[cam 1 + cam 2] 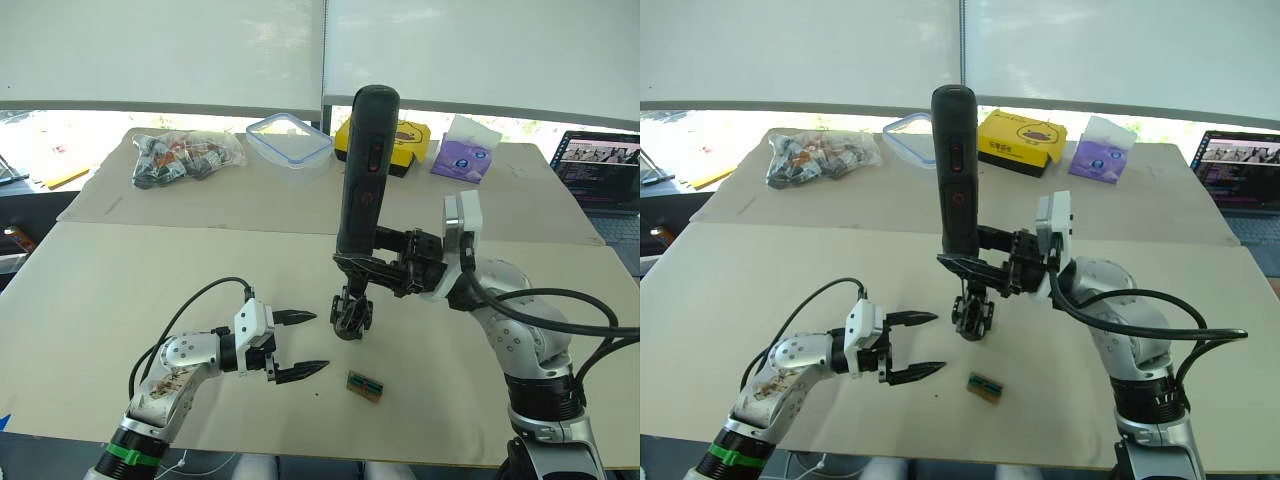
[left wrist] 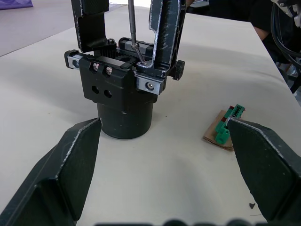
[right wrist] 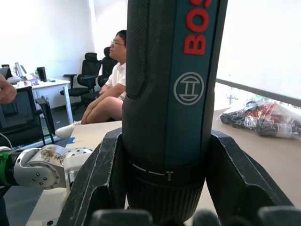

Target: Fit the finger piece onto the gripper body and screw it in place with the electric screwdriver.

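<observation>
- The right gripper (image 1: 365,262) holds the electric screwdriver (image 1: 363,170) upright, its two black fingers clamped around the lower barrel.
- The screwdriver's thin metal bit points down onto the top of the gripper body (image 2: 123,89), which stands on the pale table (image 1: 120,290) near its middle.
- Two black finger pieces (image 2: 162,35) stand upright on the gripper body, one on each side of the bit.
- The left gripper (image 1: 290,345) hovers low over the table, just beside the gripper body, fingers spread wide and holding nothing.
- A small green-and-tan block (image 1: 365,385) lies flat on the table near the left gripper's lower fingertip.
- Along the far side sit a bag of small items (image 1: 185,158), a clear lidded container (image 1: 290,140), a yellow box (image 1: 405,140), a purple tissue pack (image 1: 465,155) and a laptop (image 1: 600,170).
- A seated person (image 3: 110,89) shows in the right wrist view.
</observation>
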Controlling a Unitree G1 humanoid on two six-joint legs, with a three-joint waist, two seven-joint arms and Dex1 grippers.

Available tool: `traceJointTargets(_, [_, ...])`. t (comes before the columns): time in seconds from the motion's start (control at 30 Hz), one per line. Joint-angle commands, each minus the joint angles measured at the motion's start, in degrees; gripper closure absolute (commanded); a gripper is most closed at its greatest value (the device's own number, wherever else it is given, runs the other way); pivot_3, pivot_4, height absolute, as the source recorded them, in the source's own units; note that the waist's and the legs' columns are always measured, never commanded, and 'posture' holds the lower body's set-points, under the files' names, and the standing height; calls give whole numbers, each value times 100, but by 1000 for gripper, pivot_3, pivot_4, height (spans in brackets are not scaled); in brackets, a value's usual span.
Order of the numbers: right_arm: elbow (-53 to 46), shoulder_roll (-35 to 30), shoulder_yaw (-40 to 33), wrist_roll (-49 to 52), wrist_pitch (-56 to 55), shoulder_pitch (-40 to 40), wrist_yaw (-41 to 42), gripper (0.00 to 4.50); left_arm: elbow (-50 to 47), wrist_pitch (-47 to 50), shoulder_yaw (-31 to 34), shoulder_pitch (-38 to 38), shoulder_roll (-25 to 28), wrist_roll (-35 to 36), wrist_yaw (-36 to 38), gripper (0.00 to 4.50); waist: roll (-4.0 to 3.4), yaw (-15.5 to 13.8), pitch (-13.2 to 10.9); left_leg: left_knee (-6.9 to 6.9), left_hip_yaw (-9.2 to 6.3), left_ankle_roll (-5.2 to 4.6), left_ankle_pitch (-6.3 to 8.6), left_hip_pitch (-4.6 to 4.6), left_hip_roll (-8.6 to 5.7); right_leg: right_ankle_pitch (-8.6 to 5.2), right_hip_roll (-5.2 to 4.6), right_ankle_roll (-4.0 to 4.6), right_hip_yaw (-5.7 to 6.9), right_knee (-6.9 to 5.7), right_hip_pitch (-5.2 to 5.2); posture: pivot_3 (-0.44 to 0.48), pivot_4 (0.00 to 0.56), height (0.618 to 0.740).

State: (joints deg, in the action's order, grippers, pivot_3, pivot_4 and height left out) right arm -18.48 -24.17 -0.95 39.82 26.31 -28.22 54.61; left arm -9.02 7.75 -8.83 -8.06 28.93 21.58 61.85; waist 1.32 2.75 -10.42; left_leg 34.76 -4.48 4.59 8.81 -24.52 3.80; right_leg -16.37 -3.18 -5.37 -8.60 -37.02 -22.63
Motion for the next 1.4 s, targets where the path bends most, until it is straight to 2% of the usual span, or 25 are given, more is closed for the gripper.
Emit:
traceJointTargets(0.03, [-137, -21, -185, 111, -231, -145, 42, 2544, -62, -96, -2, 23, -16, 9, 11, 0, 0, 1, 0, 0, 0, 0, 0, 0, 0, 0, 0, 0, 0, 0, 0, 0, 150, 740])
traceJointTargets(0.67, [-362, -89, -311, 679, 64, -60, -78, 2544, -38, -127, -21, 44, -30, -2, 36, 0, 0, 0, 0, 0, 0, 0, 0, -1, 0, 0, 0, 0, 0, 0, -1, 0, 150, 740])
traceJointTargets(1.4, [-272, -139, -114, 443, -77, 129, -25, 2544, -90, -13, 15, 2, -169, 34, -166, 0, 0, -2, 0, 1, 0, 0, 0, -3, 0, 0, 0, 0, 0, 0, -2, 0, 150, 740])
